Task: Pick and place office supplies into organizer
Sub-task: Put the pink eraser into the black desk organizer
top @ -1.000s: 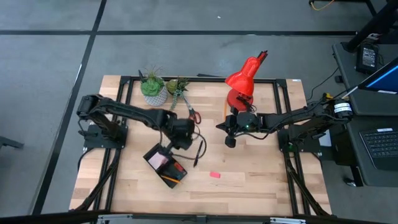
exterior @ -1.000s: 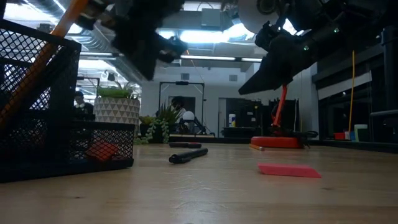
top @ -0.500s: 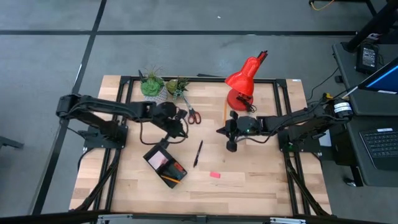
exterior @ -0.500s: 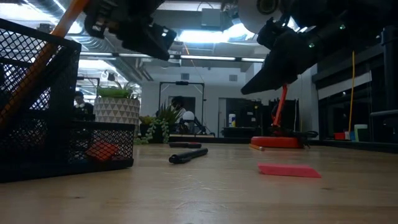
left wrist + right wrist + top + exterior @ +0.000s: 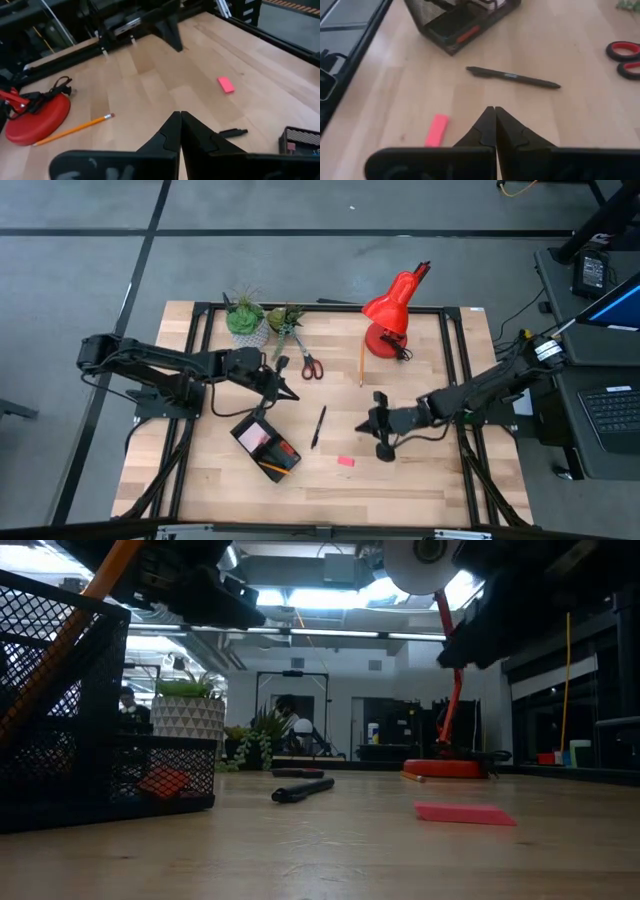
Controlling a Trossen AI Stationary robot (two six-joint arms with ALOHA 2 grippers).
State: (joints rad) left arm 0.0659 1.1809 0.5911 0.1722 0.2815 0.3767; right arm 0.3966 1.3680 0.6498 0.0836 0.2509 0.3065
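High view: left gripper [image 5: 288, 394] sits over bare table [image 5: 420, 470] just above-right of the organizer [image 5: 264, 444], fingers together, holding nothing. Right gripper [image 5: 366, 426] is mid-table, right of the pen [image 5: 318, 426], also closed and empty. Organizer lies at an angle near table centre-left w/ a pink pad [image 5: 258, 438] and an orange pencil [image 5: 275, 467] inside. Pen lies on wood between organizer and right gripper, apart from both. Pink eraser [image 5: 345, 461] lies below the pen, nearer the front edge. Scissors [image 5: 309, 366] near the plants [image 5: 250, 322]; a second pencil [image 5: 361, 360] lies just left of the lamp [image 5: 389, 315].

Low view: organizer's mesh wall [image 5: 60, 705] fills the left, pencil sticking up out of it, small red item [image 5: 163, 782] in its low section. Pen [image 5: 302, 789] and eraser [image 5: 465, 814] flat on the wood, well apart. Both arms hang overhead, clear of the table.

Left wrist: fingers [image 5: 170, 135] pressed tip to tip, nothing between. Ahead: pencil [image 5: 75, 129], lamp base [image 5: 36, 115], eraser [image 5: 226, 84], pen end [image 5: 232, 132], organizer corner [image 5: 301, 142].

Right wrist: fingers [image 5: 487, 125] closed, empty. Ahead: pen [image 5: 513, 77], eraser [image 5: 436, 130], organizer [image 5: 465, 21], scissors handles [image 5: 624, 56].
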